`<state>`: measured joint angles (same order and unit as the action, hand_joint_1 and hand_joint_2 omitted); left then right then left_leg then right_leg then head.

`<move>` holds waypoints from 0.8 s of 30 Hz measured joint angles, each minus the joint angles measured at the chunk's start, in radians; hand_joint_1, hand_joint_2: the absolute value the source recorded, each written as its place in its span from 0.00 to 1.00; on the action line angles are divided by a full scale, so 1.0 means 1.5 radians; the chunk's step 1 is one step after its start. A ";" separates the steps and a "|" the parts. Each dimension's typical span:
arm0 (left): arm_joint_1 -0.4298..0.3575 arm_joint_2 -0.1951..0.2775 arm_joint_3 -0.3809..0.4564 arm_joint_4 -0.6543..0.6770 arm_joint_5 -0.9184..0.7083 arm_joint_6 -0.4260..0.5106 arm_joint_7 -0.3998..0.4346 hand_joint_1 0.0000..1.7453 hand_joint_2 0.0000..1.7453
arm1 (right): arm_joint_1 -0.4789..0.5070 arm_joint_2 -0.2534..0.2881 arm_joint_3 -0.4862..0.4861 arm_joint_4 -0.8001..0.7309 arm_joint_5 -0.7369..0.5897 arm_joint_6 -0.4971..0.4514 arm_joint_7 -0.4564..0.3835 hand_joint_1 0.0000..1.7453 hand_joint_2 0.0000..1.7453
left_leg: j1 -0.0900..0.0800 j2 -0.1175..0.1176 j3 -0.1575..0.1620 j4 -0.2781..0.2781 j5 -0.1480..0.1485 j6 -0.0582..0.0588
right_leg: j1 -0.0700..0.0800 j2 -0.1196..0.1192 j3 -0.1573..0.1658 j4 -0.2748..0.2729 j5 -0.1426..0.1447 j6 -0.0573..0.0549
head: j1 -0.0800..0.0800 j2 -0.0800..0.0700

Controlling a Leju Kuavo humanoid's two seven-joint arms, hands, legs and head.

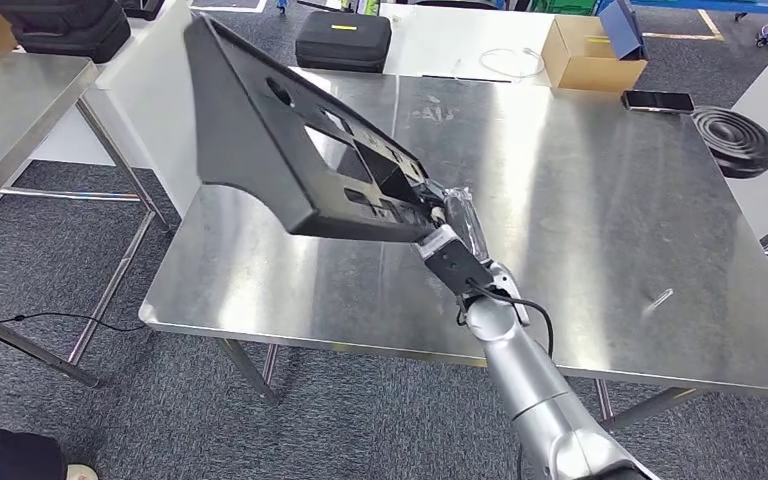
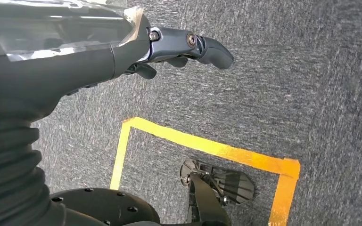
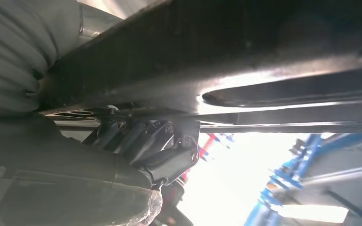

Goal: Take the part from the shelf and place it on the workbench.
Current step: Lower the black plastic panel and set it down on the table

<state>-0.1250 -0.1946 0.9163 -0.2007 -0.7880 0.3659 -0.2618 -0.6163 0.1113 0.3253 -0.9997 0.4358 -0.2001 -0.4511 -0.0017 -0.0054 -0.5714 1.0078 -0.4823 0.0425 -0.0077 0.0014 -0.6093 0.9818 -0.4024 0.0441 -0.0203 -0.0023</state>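
Note:
The part (image 1: 280,130) is a large flat black panel with rectangular cut-outs, held tilted in the air over the left area of the steel workbench (image 1: 580,220). My right hand (image 1: 447,215) grips its lower right corner, with the silver arm rising from the bottom of the head view. The right wrist view shows the panel's dark underside (image 3: 245,52) close above my fingers (image 3: 160,150), which clamp its edge. My left hand (image 2: 179,52) hangs over grey carpet and holds nothing, its fingers loosely bent.
At the workbench's far edge lie a black case (image 1: 343,40), a cardboard box (image 1: 590,55), a phone (image 1: 657,100) and a black ribbed disc (image 1: 735,140). A second steel table (image 1: 10,100) stands at the left. Yellow tape (image 2: 207,146) marks the floor.

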 joint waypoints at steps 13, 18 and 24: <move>-0.030 -0.023 -0.022 0.000 -0.015 -0.013 0.022 0.00 1.00 | -0.310 0.137 0.092 0.281 0.210 -0.117 0.178 1.00 1.00 | 0.002 -0.001 0.002 0.000 0.001 -0.001 | 0.001 0.000 -0.001 0.002 0.000 0.000 | 0.000 0.000; -0.031 -0.026 -0.025 0.000 -0.024 -0.016 0.024 0.00 1.00 | -0.337 0.128 0.117 0.374 0.292 -0.133 0.297 1.00 1.00 | 0.001 -0.002 0.004 0.000 0.001 -0.001 | 0.001 -0.001 -0.001 0.002 0.000 0.000 | 0.000 0.000; -0.031 -0.027 -0.032 0.000 -0.026 -0.018 0.024 0.00 1.00 | -0.337 0.087 0.138 0.434 0.335 -0.134 0.354 1.00 1.00 | 0.000 -0.001 0.004 0.000 0.001 -0.001 | 0.000 -0.001 -0.001 0.002 0.000 0.000 | 0.000 0.000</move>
<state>-0.1710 -0.2353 0.8687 -0.2007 -0.8275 0.3386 -0.2256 -1.1218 0.2422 0.5316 -0.3486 0.9379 -0.4006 0.0799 -0.0018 -0.0077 -0.5649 1.0085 -0.4813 0.0411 -0.0072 -0.0001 -0.6111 0.9842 -0.4023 0.0439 -0.0202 -0.0023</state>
